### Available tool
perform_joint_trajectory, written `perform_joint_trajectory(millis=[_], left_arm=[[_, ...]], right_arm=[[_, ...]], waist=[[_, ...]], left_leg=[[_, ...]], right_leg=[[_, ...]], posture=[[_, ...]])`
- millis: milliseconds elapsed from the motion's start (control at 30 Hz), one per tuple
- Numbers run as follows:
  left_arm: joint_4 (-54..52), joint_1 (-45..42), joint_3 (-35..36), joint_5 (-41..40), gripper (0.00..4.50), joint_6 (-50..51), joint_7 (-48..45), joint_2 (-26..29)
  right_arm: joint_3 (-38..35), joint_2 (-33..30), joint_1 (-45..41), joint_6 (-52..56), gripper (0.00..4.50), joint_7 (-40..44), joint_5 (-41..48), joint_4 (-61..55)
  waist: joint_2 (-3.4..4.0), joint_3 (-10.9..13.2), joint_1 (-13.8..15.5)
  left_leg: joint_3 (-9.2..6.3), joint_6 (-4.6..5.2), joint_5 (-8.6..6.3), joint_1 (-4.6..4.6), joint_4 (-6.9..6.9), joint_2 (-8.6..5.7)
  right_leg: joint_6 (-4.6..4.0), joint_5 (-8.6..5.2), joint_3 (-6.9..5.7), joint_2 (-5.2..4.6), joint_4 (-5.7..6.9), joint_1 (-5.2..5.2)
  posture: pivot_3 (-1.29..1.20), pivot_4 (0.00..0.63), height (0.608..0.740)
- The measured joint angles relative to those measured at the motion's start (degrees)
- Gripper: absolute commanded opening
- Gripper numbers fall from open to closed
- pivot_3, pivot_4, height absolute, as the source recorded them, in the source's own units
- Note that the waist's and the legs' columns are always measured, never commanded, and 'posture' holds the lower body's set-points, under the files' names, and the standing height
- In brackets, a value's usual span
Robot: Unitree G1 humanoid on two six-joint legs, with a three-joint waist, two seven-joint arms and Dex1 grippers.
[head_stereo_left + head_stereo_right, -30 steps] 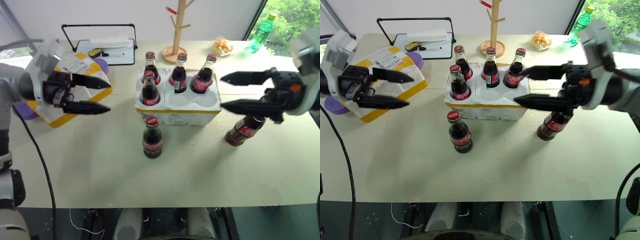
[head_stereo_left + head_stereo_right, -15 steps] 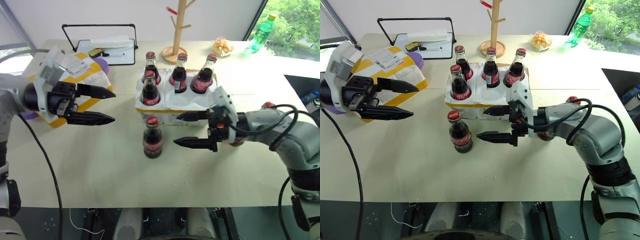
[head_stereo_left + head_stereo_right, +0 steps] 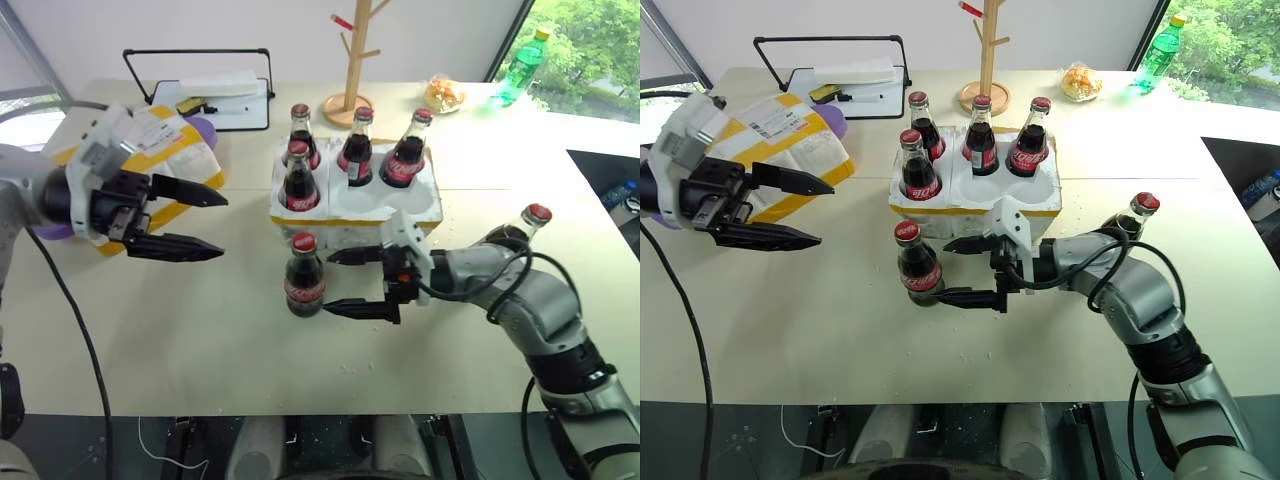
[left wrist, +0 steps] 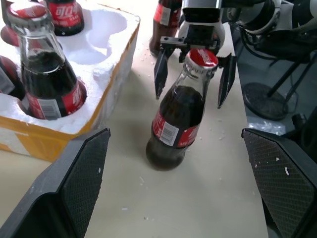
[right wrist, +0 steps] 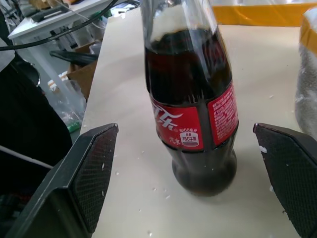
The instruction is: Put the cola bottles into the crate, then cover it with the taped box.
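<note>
Right gripper (image 3: 338,282) has dropped beside the upright cola bottle (image 3: 304,277) — fingers spread, apart.

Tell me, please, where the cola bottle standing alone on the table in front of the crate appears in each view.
Left eye view: the cola bottle is at centre, before the crate.
Right eye view: left of centre.
Left wrist view: centre, upright.
Right wrist view: centre, cap cut off.
Shared landmark: the open right gripper, its fingers either side of the bottle without touching it.

Bright, even daylight enters from the window at the far right, casting soft shadows; everything stays sharp.
</note>
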Motion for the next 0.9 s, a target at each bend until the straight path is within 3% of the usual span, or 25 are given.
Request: perform_joint_trajectory(millis=[467,567,667,900], left_arm=[[-0.2,1.11,0.15,-0.09,4.45,-0.09,0.92,0.04],[-0.19,1.38,0.19,-0.09,4.5,-0.23,1.12,0.04],[-0.12,1.4,0.19,-0.07,4.5,-0.86,1.38,0.04],[1.43,1.34,0.13,0.34,4.5,-2.42,1.86,-0.62]], right_arm=[[1.72,10.22,-3.62,-0.19,4.5,-0.5,-2.84,5.66],[1.81,11.9,-3.67,0.4,3.73,-0.9,-2.81,5.7],[0.78,12.6,-4.62,1.01,2.52,-1.81,-2.74,5.76],[-2.54,10.78,-4.8,9.54,2.47,-1.76,3.53,4.21]], waist=[[0.01,0.0,-0.09],[0.01,0.0,-0.1],[0.01,0.0,-0.2],[0.01,0.0,-0.16]], left_leg=[[-0.01,-0.03,0.02,0.01,-0.01,0.01],[-0.01,-0.03,0.01,0.01,-0.02,0.01],[-0.01,-0.04,0.01,0.01,-0.04,0.01],[0.0,-0.04,0.01,0.0,-0.07,0.01]], right_leg=[[0.0,0.0,0.0,0.02,0.02,0.0],[0.0,0.0,0.0,0.02,0.02,0.0],[0.0,0.0,0.0,0.02,0.02,0.01],[0.0,0.0,0.0,0.03,0.03,0.0]], posture=[[0.0,0.15,0.74],[0.0,0.15,0.74],[0.0,0.15,0.74],[0.0,0.15,0.74]])
